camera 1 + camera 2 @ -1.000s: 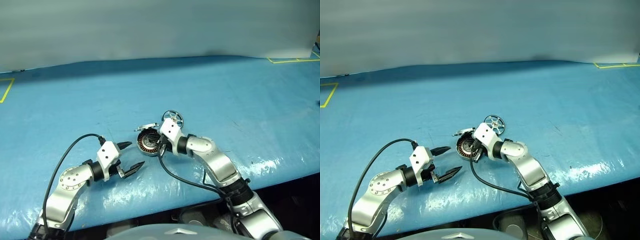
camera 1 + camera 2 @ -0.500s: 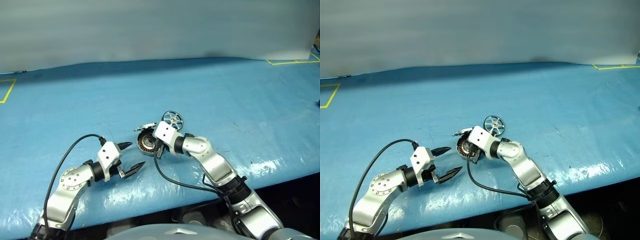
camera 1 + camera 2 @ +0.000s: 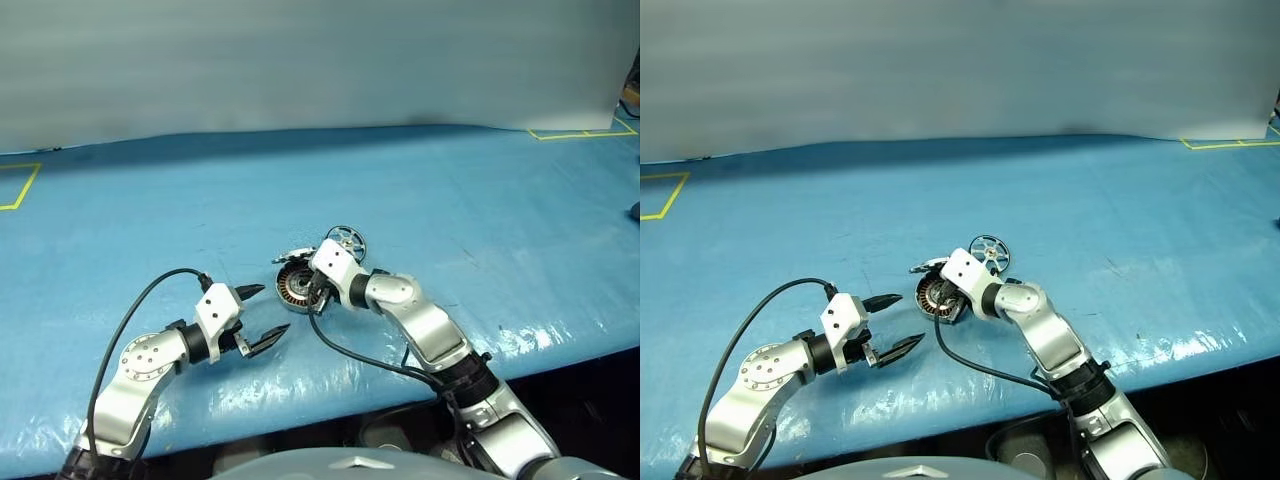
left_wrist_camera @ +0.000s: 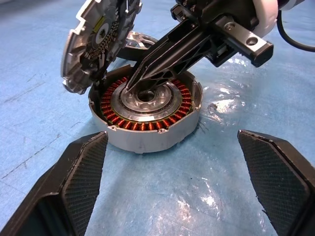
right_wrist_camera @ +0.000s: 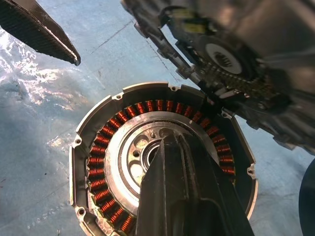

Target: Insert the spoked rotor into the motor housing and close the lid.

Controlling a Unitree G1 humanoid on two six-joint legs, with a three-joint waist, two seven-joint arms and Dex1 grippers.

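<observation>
The motor housing (image 4: 147, 110) lies flat on the blue table, its copper windings ringing a silver hub. Its lid (image 4: 98, 39) stands tilted up at the far-left rim, hinged open. The spoked rotor (image 3: 345, 240) lies on the table just behind my right wrist. My right gripper (image 5: 166, 141) is shut and empty, and its tip points down into the housing's centre hub. My left gripper (image 3: 274, 308) is open and empty, a short way to the left of the housing (image 3: 293, 283) and pointing toward it.
The blue table cover (image 3: 450, 190) stretches wide behind and to both sides. Its front edge (image 3: 520, 345) runs close below the arms. Yellow tape marks (image 3: 20, 185) sit at the far corners. Black cables (image 3: 130, 315) trail from both wrists.
My right gripper has tipped slightly further down over the housing's hub. The left arm has stayed still. The whole view has shifted a little.
</observation>
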